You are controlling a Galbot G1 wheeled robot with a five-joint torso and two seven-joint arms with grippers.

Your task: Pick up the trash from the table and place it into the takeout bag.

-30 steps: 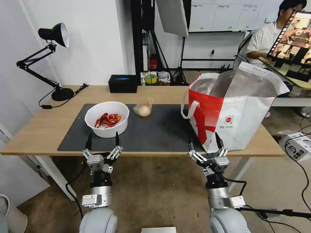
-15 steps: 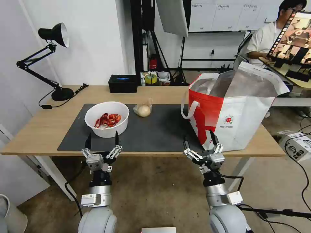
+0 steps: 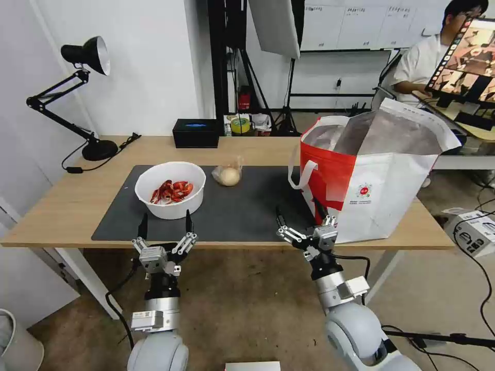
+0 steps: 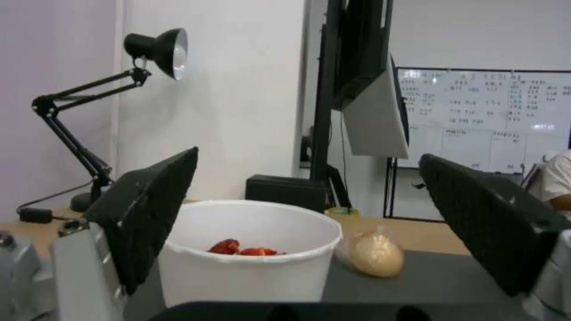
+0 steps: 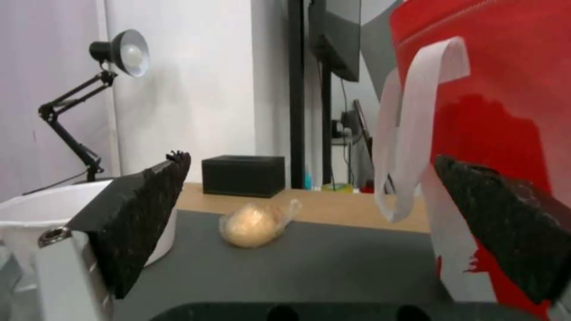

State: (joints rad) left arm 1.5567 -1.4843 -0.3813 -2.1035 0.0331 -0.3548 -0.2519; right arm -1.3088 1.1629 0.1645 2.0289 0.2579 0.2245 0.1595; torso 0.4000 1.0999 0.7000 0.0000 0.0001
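Trash is left on the dark grey mat of the light-wood bench (image 3: 62, 206), with both hands held open and empty at its near edge.

A white bowl of red crayfish shells (image 3: 170, 189) sits on the mat, a clear-bagged pale bun (image 3: 228, 175) beyond it to the right. The red-and-white foil-lined takeout bag (image 3: 371, 180) stands open at the right end. A black desk lamp (image 3: 77, 98) and black rectangular box (image 3: 196, 133) are set at the back. The left hand (image 3: 165, 226) is spread before the bowl; the right hand (image 3: 300, 220) gapes beside the bag's white handle (image 5: 410, 133).
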